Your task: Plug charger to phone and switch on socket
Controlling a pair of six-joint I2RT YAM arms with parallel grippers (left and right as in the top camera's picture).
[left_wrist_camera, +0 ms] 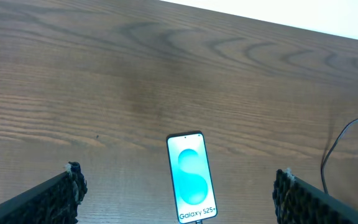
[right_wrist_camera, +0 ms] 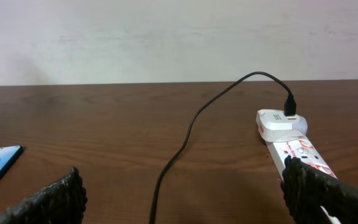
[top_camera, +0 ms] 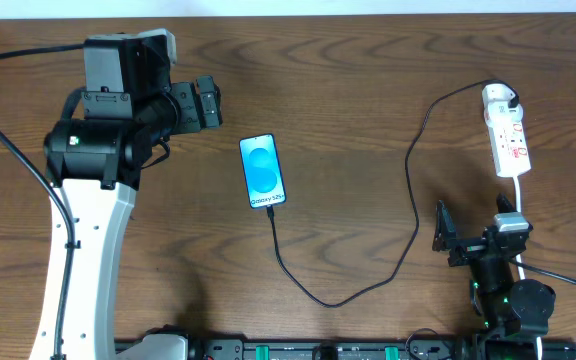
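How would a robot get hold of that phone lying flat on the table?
Take the phone by its two long edges, about mid-length, coming straight down from above. It lies flat, screen up, so only the thin sides offer a hold. Probably avoid the end nearest the robot, where the charger leaves it.

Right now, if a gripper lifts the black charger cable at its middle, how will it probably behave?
The charger lies in loose curves, so it is probably floppy and would sag either side of a grip. Being thin, it looks light. One end reaches the phone at its bottom edge, so a pull may drag the phone.
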